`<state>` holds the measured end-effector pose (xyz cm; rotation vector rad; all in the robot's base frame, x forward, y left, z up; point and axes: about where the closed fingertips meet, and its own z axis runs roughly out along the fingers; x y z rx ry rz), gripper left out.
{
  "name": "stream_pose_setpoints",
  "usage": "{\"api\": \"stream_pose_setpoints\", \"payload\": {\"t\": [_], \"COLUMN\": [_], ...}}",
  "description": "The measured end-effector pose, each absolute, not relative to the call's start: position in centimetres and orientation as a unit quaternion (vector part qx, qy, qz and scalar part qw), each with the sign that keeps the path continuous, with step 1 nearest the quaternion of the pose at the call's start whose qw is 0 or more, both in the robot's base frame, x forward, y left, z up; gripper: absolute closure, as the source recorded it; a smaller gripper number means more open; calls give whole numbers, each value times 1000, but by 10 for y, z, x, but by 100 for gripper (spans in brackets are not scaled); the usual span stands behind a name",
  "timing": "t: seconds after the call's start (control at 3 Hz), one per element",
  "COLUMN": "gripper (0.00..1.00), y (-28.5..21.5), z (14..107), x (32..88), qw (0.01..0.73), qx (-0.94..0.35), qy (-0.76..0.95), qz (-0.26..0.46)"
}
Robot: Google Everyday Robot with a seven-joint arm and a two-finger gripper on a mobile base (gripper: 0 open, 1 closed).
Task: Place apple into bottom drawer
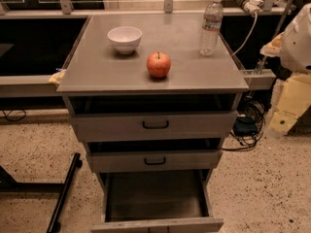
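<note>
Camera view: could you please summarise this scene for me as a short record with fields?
apple: on the cabinet top, near its front edge, untouched
bottom drawer: pulled open
white bowl: behind and left of the apple
water bottle: upright, behind and right of the apple
end effector: at the view's right edge, apart from the apple

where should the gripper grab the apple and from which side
Likely best: grip the apple across its widest middle, coming down from above. It sits upright, stem up, on the cabinet top, with the white bowl and water bottle well apart. The gripper is at the right edge, off the cabinet top.
</note>
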<state>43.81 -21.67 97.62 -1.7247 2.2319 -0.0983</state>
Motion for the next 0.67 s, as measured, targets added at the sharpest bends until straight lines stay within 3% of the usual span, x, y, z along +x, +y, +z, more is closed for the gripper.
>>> {"api": "stream_pose_setpoints", "payload": {"t": [0.67], "gripper": [0], "y": [-211], "z": [974], "x": [469], "qw": [191], "qx": [-611], "qy": [768], "qz": [-31]}}
